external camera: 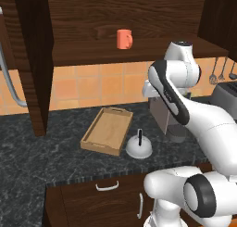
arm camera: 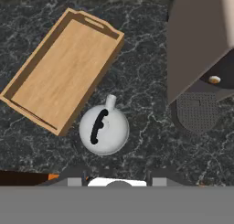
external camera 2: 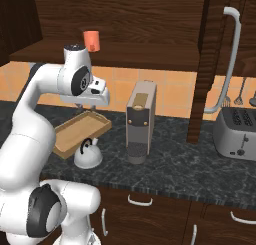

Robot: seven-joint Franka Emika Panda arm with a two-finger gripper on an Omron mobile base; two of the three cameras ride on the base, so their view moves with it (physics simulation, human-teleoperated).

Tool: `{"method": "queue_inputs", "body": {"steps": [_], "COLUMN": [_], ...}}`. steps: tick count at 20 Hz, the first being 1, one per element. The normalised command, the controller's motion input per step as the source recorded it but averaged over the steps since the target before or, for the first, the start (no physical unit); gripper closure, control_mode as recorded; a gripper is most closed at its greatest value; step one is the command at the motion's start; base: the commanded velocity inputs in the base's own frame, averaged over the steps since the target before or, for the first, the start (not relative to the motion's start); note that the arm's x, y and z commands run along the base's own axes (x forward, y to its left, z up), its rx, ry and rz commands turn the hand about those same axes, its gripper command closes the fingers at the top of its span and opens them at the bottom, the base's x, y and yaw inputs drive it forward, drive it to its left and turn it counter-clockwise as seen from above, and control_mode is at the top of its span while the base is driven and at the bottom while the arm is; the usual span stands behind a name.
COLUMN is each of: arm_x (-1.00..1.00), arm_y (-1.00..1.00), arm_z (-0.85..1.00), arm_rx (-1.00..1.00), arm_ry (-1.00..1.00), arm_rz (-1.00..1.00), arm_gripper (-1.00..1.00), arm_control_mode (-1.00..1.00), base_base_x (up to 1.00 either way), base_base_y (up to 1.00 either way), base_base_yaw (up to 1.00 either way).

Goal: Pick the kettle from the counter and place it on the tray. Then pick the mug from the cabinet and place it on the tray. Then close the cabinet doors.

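Biggest worry from where I'm standing: the kettle (external camera: 139, 148) has only that skinny black upright handle on a smooth dome, so if the gripper (arm camera: 118, 181) comes down a bit off-line or turned the wrong way, I reckon the fingers skid off the dome or just knock it sideways. It sits near the front edge of the counter (external camera: 60, 156), just beside the near end of the tray (external camera: 108, 130), so a shove could bump it into the rim or push it toward the edge. The coffee machine (external camera 2: 140, 120) is close on the other side too, and the bulky wrist could clip it on the way down. And if the handle is pinched off-centre, I'd guess the kettle swings and lands tilted on the tray rim.

Pose: the arm is folded up and over, forearm reaching out above the counter with the hand pointing straight down, well above the kettle. In the hand view the kettle is almost right under the fingertips, a touch to one side. The jaws look partly open and there's nothing between them, not touching anything.

The tray is bare, lying at an angle toward the back wall. The mug (external camera: 124, 39) is on the shelf of the cabinet (external camera: 139, 17), doors open.
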Motion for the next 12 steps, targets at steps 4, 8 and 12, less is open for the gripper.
{"method": "queue_inputs", "body": {"steps": [4, 8, 12], "arm_x": [0.02, 0.00, 0.09], "arm_y": [0.31, 0.55, 0.27], "arm_z": [-0.64, -1.00, -0.44], "arm_rx": [0.00, 0.05, 0.00], "arm_ry": [0.22, 0.14, 0.01], "arm_rz": [0.01, 0.07, 0.00], "arm_gripper": [-1.00, -1.00, -1.00], "arm_control_mode": [-1.00, -1.00, -1.00], "base_base_x": [0.00, 0.00, 0.00], "base_base_y": [0.00, 0.00, 0.00], "base_base_yaw": [0.00, 0.00, 0.00]}}
